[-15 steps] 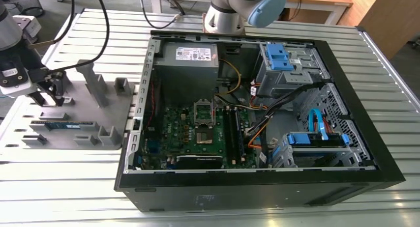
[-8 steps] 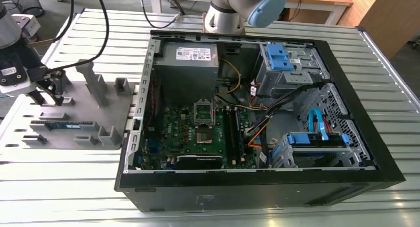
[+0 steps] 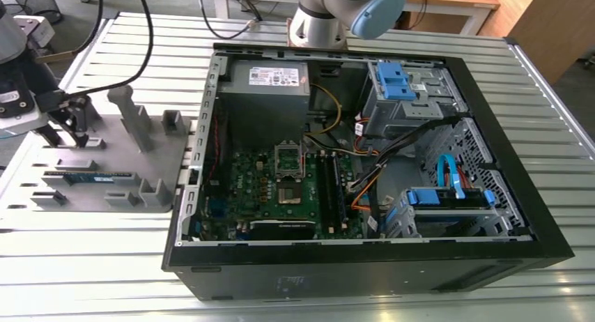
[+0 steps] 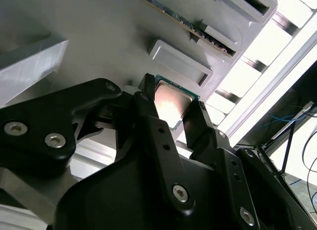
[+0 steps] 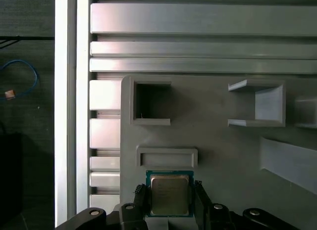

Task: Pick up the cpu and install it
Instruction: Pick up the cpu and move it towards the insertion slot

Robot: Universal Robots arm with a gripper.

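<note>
Gripper (image 3: 70, 130): at the exterior view's left edge, over the grey fixture plate (image 3: 121, 162); I hold it closed on the cpu (image 5: 170, 200).
Cpu: flat over the plate, between my fingers (image 5: 140, 200), just beside a low block (image 5: 167, 157).
Computer case (image 3: 372, 266): open, in the frame's centre.

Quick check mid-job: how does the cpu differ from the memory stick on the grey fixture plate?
Shape: the small square silver-topped cpu is compact; the long blue-green memory stick is a narrow strip. Finish: the cpu's top is shiny metal; the memory stick is bare circuit board. State: jaws of the black gripper press the cpu's sides; the memory stick sits apart, ungripped. Both are at the grey fixture plate.
</note>
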